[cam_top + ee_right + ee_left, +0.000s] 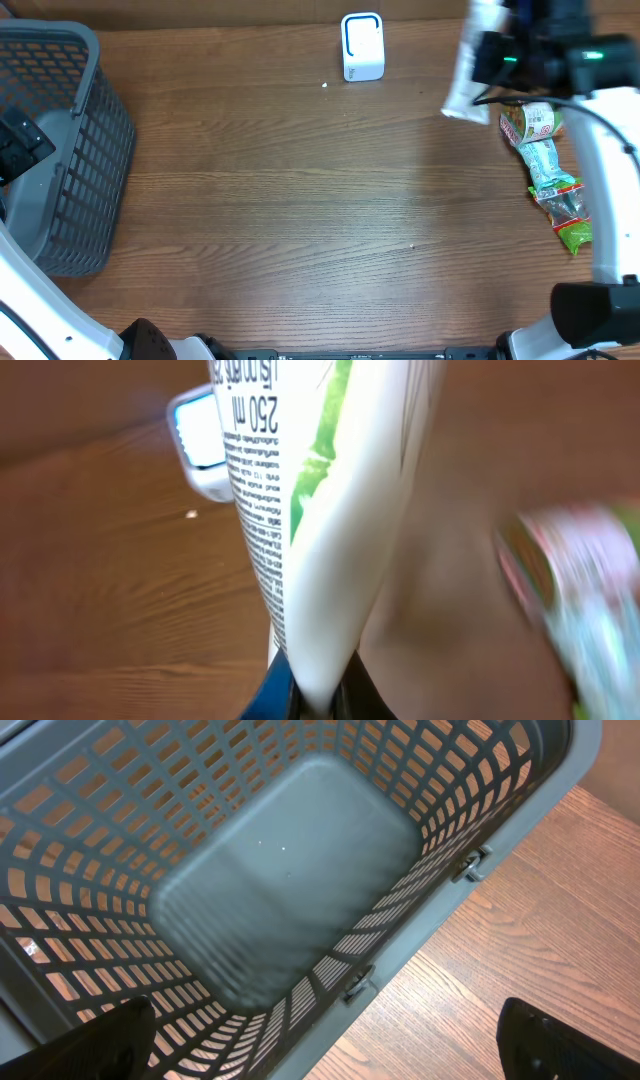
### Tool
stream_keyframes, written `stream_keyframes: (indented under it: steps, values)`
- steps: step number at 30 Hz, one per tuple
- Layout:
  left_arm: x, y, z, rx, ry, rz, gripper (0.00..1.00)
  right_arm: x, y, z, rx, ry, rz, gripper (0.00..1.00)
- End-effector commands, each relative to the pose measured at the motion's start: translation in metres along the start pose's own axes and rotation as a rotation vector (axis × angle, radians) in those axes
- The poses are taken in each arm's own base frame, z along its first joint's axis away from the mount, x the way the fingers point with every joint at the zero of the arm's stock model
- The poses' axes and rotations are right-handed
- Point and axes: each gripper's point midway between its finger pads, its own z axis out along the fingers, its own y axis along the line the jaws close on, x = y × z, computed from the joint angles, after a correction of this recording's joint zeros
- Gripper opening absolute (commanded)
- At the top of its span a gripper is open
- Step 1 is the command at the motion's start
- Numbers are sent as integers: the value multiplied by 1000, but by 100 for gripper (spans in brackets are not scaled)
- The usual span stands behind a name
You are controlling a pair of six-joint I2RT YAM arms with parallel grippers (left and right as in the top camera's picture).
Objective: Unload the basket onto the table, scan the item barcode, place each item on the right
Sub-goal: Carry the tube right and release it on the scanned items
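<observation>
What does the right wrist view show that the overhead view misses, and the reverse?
Only right wrist: the black print and green stripe on the white plastic squeeze tube, and its flat end pinched in the shut right gripper. Only overhead: the grey plastic lattice basket at the left edge, and the whole row of colourful packets beside the right arm. Both: the tube, the small white scanner with a blue frame, and the brown wooden table.
</observation>
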Motion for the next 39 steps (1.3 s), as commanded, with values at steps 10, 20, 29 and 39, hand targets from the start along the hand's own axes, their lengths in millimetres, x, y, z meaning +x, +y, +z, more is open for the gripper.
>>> stream_keyframes:
  steps: [10, 20, 29, 39]
  values:
    - [-3, -1, -6, 6, -22, -7, 100, 47, -169, 8, 378, 66, 864, 4]
    - [-3, -1, -6, 6, -22, -7, 100, 84, -235, 17, 527, 81, 986, 4]
    - [-3, -1, -6, 6, -22, -7, 100, 123, -267, 29, 638, 122, 1019, 9]
    - [-3, -1, -6, 6, -22, -7, 100, 107, -248, 20, 510, 185, 800, 100]
